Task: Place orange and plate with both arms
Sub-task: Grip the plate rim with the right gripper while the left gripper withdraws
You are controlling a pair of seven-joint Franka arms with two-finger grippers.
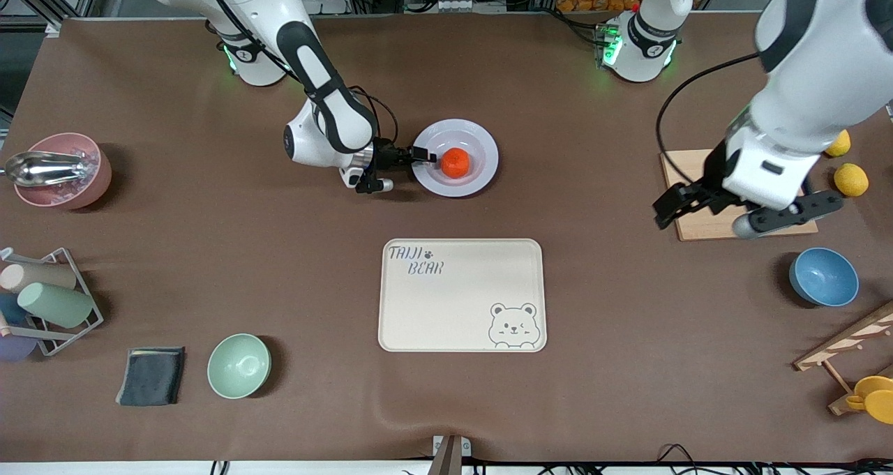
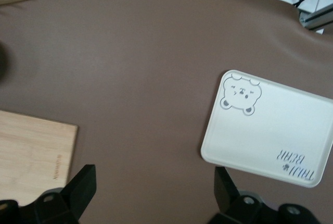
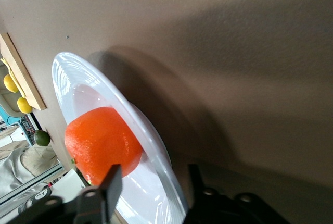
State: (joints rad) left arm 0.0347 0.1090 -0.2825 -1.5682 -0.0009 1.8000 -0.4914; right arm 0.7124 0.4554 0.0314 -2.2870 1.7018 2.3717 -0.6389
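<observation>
Item, the orange (image 1: 456, 162): resting in the sunken centre of the plate (image 1: 481, 142), which sits on the brown table (image 1: 209, 252) farther from the front camera than the tray (image 1: 462, 295) and toward the middle of the table's length. Item, the right gripper (image 1: 425, 155): low at the plate's rim on the side toward the right arm's end, one finger inside over the dish near the orange and one outside under the rim, as the right wrist view shows (image 3: 151, 193); the jaws stand over half open about the rim, closing but not yet pinching it. Item, the left gripper (image 1: 704, 206): up in the air over the edge of the wooden cutting board (image 1: 687, 175), jaws wide and holding nothing; this arm is moving. State of work, by judgement: the orange-on-plate part looks done. What appears left is moving the loaded plate, probably onto the tray, which lies bare. The plate is not yet lifted.
</observation>
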